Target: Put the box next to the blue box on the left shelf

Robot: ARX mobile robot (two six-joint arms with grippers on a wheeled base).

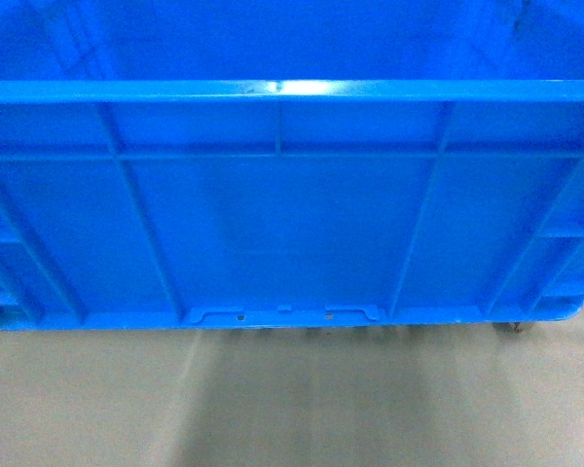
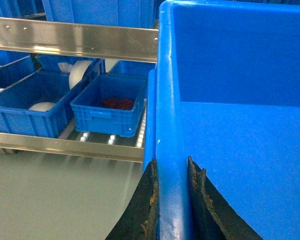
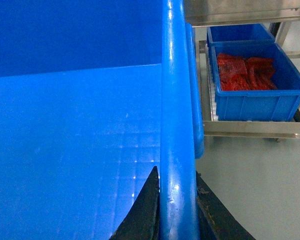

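- Box (image 1: 292, 233): its rim is pinched by left pincer (image 2: 171, 200) and right pincer (image 3: 176, 202).
- Grey floor (image 1: 292, 409) below; shelf (image 2: 65, 145) of bins (image 2: 110, 107) beside.

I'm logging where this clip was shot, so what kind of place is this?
Likely a warehouse or factory parts store: metal roller shelving, blue bins of stock, red items in one, plain grey floor.

Three close views, one box (image 1: 273, 224)
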